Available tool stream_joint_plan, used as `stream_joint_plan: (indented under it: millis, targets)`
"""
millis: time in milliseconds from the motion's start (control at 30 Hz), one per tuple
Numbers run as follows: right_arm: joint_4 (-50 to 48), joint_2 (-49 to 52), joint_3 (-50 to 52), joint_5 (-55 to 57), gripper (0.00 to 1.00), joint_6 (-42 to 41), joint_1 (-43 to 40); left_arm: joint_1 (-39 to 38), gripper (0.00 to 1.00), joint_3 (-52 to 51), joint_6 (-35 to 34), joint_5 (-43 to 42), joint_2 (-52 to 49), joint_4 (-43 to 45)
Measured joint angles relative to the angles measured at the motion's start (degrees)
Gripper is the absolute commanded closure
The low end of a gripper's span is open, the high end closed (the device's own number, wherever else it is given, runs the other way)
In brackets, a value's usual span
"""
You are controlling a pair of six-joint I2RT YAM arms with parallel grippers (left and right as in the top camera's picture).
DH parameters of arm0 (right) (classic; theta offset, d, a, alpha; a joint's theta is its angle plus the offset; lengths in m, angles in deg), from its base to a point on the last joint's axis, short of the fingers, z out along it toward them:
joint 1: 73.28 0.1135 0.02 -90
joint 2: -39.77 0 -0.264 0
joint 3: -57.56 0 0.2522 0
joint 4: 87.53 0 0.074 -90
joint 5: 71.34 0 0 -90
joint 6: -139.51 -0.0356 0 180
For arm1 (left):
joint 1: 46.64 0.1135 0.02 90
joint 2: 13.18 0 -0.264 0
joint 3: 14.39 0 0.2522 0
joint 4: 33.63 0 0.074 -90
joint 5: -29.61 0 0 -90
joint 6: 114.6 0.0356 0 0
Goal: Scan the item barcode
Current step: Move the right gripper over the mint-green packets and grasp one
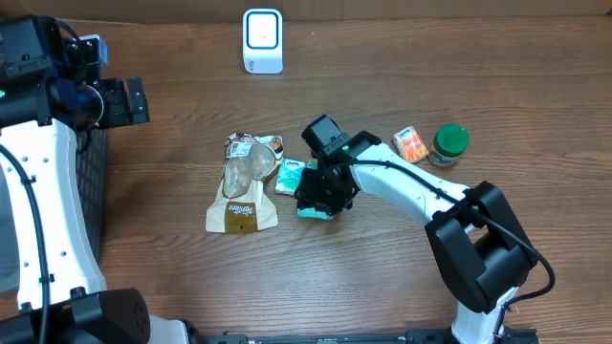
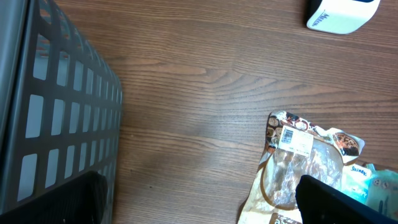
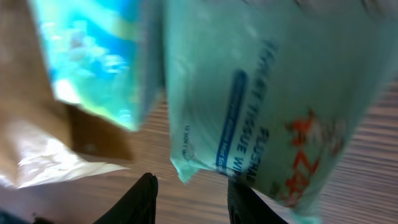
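Note:
A pale teal pack of flushable wipes [image 3: 273, 93] fills the right wrist view, tilted and blurred, with one corner hanging over the jaws. My right gripper [image 3: 189, 186] has its fingers apart, bare wood showing between them, and the pack lies across the right finger [image 3: 245, 202]. From overhead, the right gripper [image 1: 320, 196] covers this pack [image 1: 314, 212] at mid-table. The white scanner [image 1: 262, 40] stands at the far edge, its base also showing in the left wrist view [image 2: 341, 14]. My left gripper [image 1: 124, 100] hovers far left, wide open and empty [image 2: 205, 208].
A second blue-teal packet [image 1: 290, 177] and a brown snack bag [image 1: 244, 186] lie just left of the right gripper. A small orange carton [image 1: 412, 144] and a green-lidded jar [image 1: 448, 143] sit to the right. A dark mesh basket [image 2: 56, 112] stands at the left edge.

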Motion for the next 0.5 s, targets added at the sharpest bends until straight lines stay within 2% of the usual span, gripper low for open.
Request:
stream_joint_plan:
  millis: [167, 333, 400, 500]
  targets:
    - [2.19, 0.00, 0.39, 2.08, 0.66, 0.68, -3.34, 0.00, 0.01, 0.00, 0.00, -0.02, 0.00, -0.02]
    - [3.43, 0.00, 0.37, 2.99, 0.65, 4.26, -10.54, 0.00, 0.00, 0.00, 0.00, -0.02, 0.00, -0.02]
    - [3.02, 0.00, 0.35, 3.23, 0.61, 6.19, -13.53, 0.00, 0.01, 0.00, 0.00, 0.00, 0.00, 0.00]
    - [0.63, 0.00, 0.17, 3.23, 0.61, 8.74, -17.40, 0.00, 0.01, 0.00, 0.00, -0.02, 0.00, -0.02]
